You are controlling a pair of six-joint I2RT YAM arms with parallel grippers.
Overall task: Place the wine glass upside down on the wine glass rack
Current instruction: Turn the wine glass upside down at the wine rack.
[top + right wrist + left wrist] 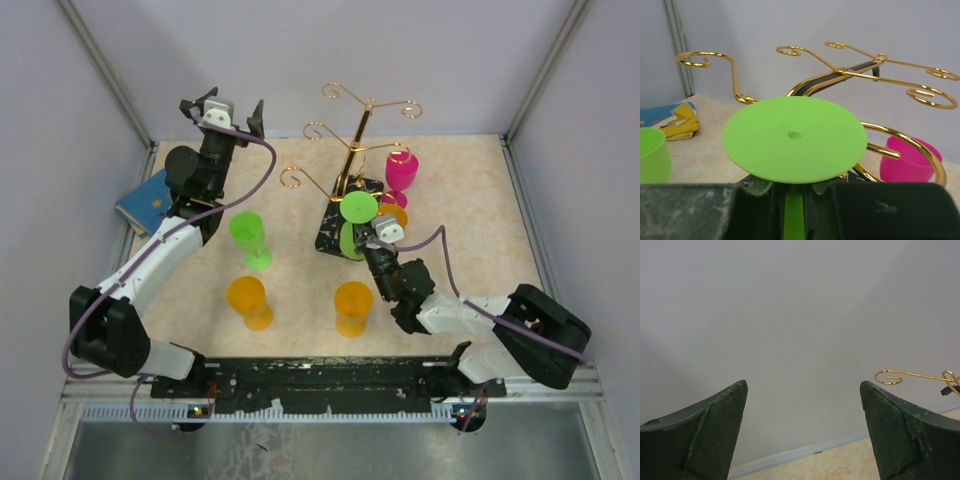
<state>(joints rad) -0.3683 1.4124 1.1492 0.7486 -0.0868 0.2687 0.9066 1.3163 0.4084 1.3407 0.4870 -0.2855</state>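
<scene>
The gold wire wine glass rack [352,150] stands on its black marbled base [333,218] at table centre. My right gripper [372,238] is shut on the stem of a green wine glass [357,208], held upside down, foot up, at the rack's near lower arm. In the right wrist view the green foot disc [794,138] sits just above my fingers [875,210], with the rack's arms [860,75] behind. A pink glass [402,172] stands by the rack. My left gripper [232,112] is open and empty, raised near the back wall; a rack spiral [890,376] shows beside it.
An upright green glass [247,237] and two orange glasses [248,300] [352,305] stand in front of the rack. Another orange glass [393,213] sits by the rack in front of the pink one. A blue booklet [145,200] lies at the left wall.
</scene>
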